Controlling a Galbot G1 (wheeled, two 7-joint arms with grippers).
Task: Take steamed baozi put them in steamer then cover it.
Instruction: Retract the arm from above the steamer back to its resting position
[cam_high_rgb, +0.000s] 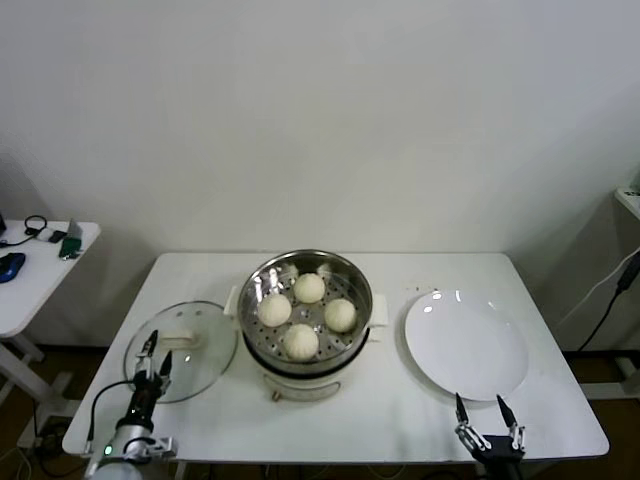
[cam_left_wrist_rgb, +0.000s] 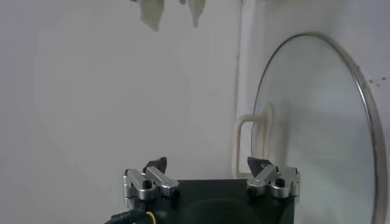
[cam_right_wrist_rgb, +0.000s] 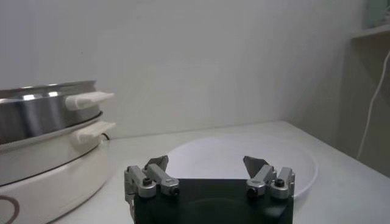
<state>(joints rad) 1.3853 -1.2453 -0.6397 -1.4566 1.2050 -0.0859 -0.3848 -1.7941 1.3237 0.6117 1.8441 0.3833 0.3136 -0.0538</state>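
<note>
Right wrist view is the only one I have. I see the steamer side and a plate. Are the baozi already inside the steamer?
Observer: Yes, four steamed baozi sit on the tray in the steamer.
Operator: Is the cover on?
Observer: No, the cover lies flat on the table, on the steamer's left.
Operator: Where is the left gripper?
Observer: The left gripper is open, at the cover's near edge.

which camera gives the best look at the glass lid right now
The head view: it shows the whole cover lying flat on the table left of the steamer, handle included, with the left gripper open over its near edge. The left wrist view catches only part of it. The right wrist view shows none of it.
</note>
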